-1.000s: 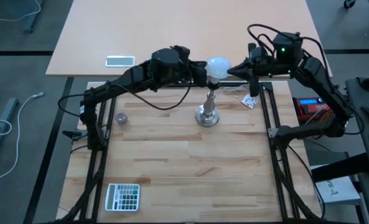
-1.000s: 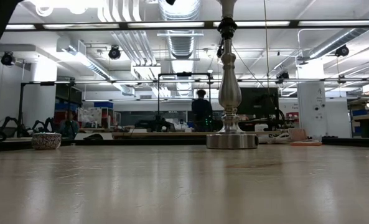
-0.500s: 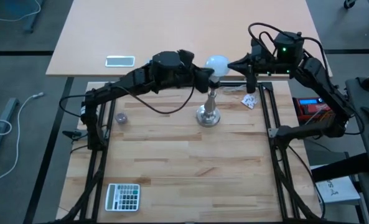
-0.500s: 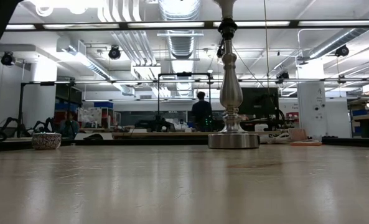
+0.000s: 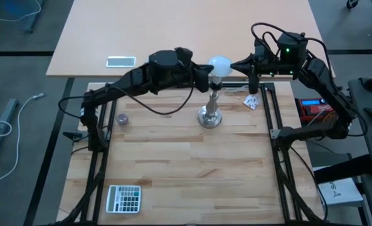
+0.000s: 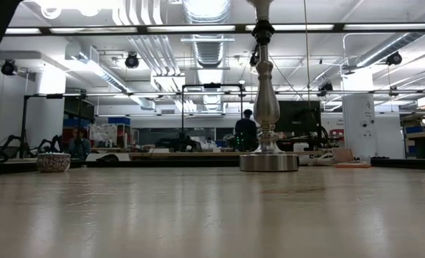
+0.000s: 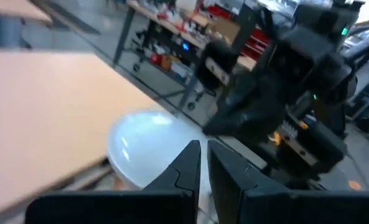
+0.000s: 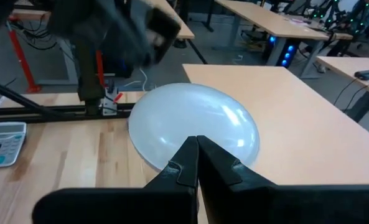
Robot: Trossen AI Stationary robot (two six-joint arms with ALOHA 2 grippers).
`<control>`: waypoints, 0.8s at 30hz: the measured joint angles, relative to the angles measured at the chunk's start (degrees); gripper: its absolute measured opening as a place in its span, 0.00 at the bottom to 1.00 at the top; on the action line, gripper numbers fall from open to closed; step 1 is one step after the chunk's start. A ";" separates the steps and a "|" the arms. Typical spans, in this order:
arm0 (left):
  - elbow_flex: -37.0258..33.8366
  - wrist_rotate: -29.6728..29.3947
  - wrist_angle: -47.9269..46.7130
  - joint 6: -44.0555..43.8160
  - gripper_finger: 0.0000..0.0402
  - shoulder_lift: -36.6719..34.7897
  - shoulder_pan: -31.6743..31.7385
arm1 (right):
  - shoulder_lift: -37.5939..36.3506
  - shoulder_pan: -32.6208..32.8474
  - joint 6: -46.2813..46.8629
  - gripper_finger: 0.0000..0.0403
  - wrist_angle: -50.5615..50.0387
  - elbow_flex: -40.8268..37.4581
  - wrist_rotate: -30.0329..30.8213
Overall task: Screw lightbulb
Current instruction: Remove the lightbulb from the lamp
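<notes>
A wooden-slat worktop (image 5: 173,163) stood in front of a plain pale table, with a large workshop hall visible beyond it in the low view. Near the middle of the worktop's far part stood a silver metal stand (image 5: 209,113), upright on its round base; the low view showed its turned stem (image 6: 266,93) rising out of frame. The lightbulb (image 5: 219,66), a white frosted globe, sat on top of the stand.

The left claw (image 5: 204,75) reached in from the left and lay just beside the bulb's left side; its fingers (image 7: 187,163) stood almost together, a narrow slit between them, the tips at the globe's edge and gripping nothing. The right claw (image 5: 234,66) approached from the right, its fingers (image 8: 190,163) pressed fully together, pointing at the globe (image 8: 193,127) and holding nothing. The two claws faced one another with the bulb between them.

Elsewhere lay a calculator (image 5: 123,198) at the near left corner, a small round object (image 5: 122,118) near the left edge, and a phone (image 5: 121,61) on the pale table. A person (image 6: 246,132) stood far back in the hall.
</notes>
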 joint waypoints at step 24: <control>1.37 2.48 -1.22 0.54 0.05 3.42 2.45 | 0.33 -0.02 -4.44 0.00 2.73 -2.73 -0.18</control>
